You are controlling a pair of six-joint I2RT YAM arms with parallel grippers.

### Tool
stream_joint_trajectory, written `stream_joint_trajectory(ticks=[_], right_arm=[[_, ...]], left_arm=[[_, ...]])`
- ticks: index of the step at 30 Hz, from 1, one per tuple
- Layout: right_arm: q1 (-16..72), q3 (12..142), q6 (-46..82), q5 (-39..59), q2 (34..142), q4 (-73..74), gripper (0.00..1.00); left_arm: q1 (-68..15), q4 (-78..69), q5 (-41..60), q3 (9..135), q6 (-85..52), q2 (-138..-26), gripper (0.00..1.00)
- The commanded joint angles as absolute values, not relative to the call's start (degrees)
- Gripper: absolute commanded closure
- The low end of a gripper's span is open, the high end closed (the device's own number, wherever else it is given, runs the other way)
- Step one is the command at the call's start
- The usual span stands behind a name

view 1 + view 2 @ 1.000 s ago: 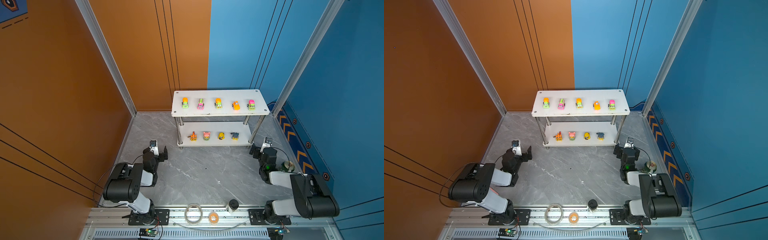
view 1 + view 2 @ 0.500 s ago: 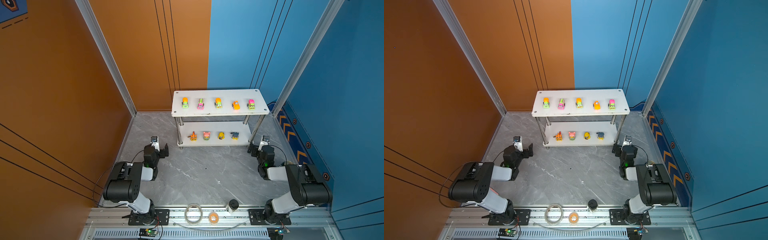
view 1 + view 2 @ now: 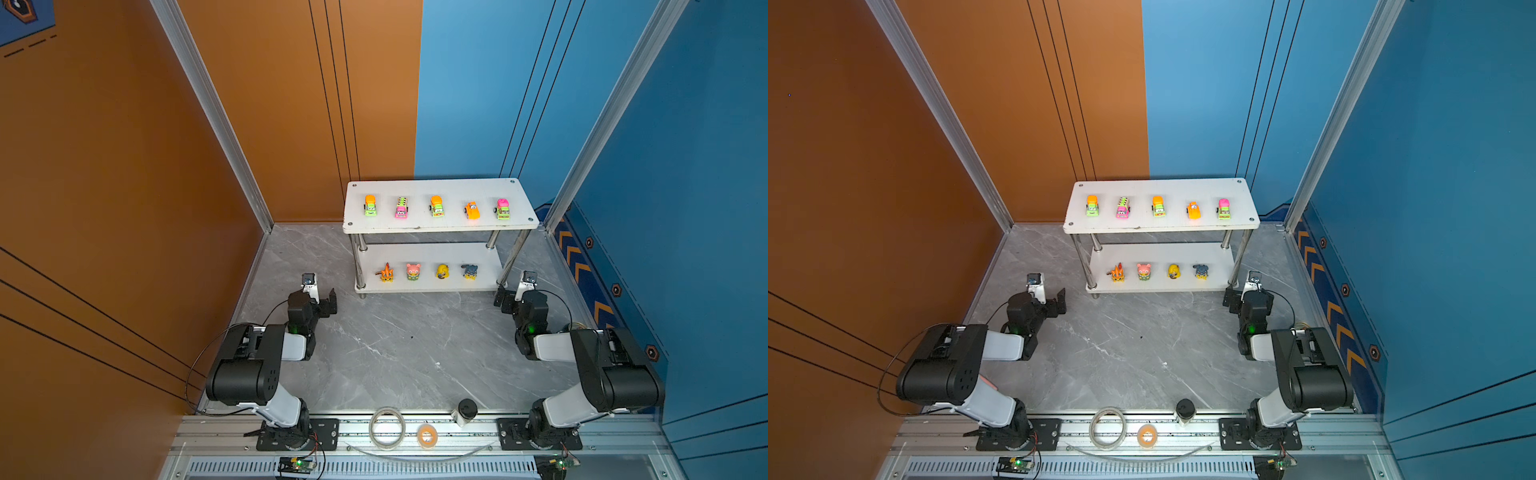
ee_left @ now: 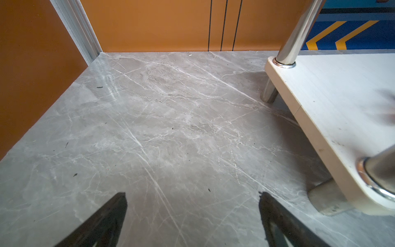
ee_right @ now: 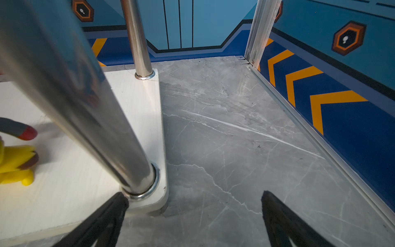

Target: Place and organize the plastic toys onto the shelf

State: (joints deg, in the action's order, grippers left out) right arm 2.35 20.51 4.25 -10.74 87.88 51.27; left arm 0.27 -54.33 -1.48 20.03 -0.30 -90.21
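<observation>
The shelf [image 3: 440,226] [image 3: 1158,227] stands at the back of the grey floor in both top views. Several toy cars [image 3: 436,205] [image 3: 1158,205] line its top board. Several figurines [image 3: 413,272] [image 3: 1143,271] stand in a row on its lower board. My left gripper [image 3: 322,302] [image 4: 192,194] hovers open over bare floor, just left of the shelf's front left corner [image 4: 342,96]. My right gripper [image 3: 504,297] [image 5: 194,193] is open and empty at the front right post [image 5: 89,119], one fingertip [image 5: 119,201] close to the post's base. A grey and yellow figurine [image 5: 15,166] shows at the edge of the right wrist view.
Orange wall on the left, blue wall on the right and behind. A large clear tape roll [image 3: 386,428], a small orange one [image 3: 427,436] and a black-capped cylinder [image 3: 465,410] lie on the front rail between the arm bases. Bare grey floor [image 3: 407,345] lies before the shelf.
Both grippers have drifted slightly towards the shelf's front corners, and the right arm's elbow has risen. The toys on the shelf have not moved.
</observation>
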Motion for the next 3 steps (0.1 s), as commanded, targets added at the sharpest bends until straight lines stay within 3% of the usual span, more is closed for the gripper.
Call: stream_joint_trajectory(ticks=[1, 3], right_arm=[[2.6, 21.8, 3.5, -11.8, 87.7, 49.6, 0.0], [2.6, 21.7, 3.5, -11.8, 87.7, 49.7, 0.0]], left_arm=[[0.3, -53.8, -3.0, 21.2, -0.6, -89.5, 0.02], [0.2, -53.8, -3.0, 21.2, -0.6, -89.4, 0.02]])
